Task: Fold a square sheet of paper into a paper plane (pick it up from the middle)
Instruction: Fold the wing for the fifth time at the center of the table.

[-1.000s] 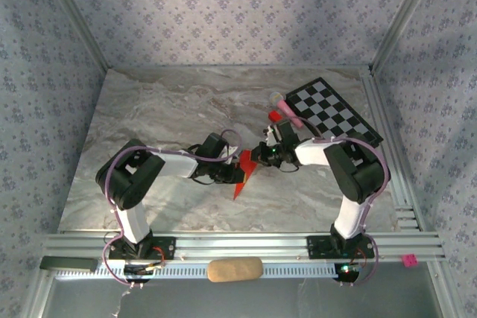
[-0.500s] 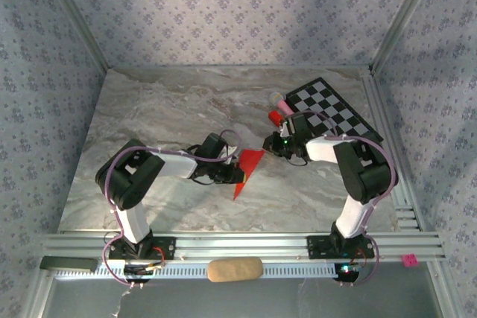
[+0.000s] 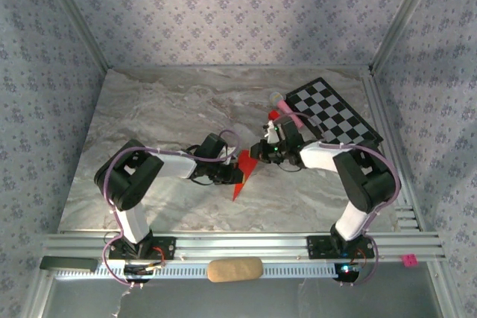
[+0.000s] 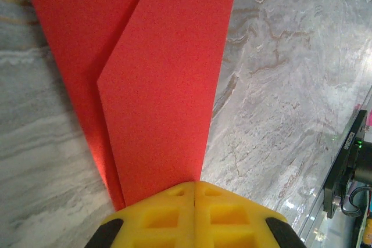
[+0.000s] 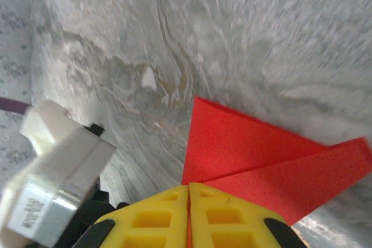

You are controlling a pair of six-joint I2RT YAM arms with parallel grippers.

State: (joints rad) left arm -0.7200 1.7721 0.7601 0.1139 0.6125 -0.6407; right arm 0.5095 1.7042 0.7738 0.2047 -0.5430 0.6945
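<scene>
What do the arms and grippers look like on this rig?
The left arm and right arm have white links, black joint housings and purple cables looped alongside. The left gripper and right gripper have yellow fingers with square recesses and black corners.

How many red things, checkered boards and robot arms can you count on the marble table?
Red things: 2, the folded bright red paper sheet and the small red block
Black-and-white checkered boards: 1
White-and-black robot arms: 2, the left arm and the right arm
Total: 5
</scene>
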